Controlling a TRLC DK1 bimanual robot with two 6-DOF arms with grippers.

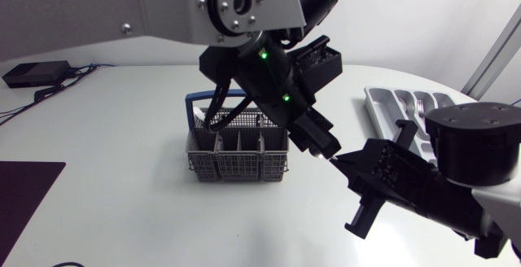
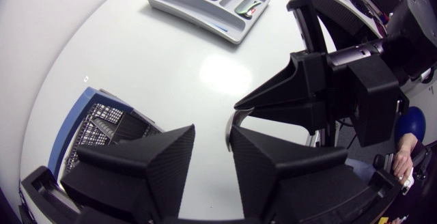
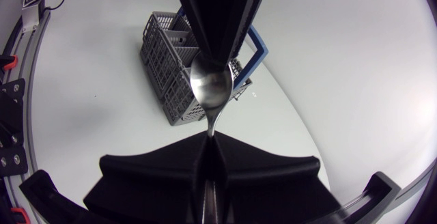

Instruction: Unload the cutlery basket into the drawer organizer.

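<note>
Above the white table (image 1: 122, 202), right end effector (image 3: 210, 136) clamps spoon (image 3: 212, 87); left end effector (image 2: 212, 132) gapes.

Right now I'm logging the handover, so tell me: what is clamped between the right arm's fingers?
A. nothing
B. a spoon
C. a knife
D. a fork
B: in the right wrist view the right gripper has its fingers closed on the handle of a spoon, whose rounded bowl points toward the cutlery basket.
</note>
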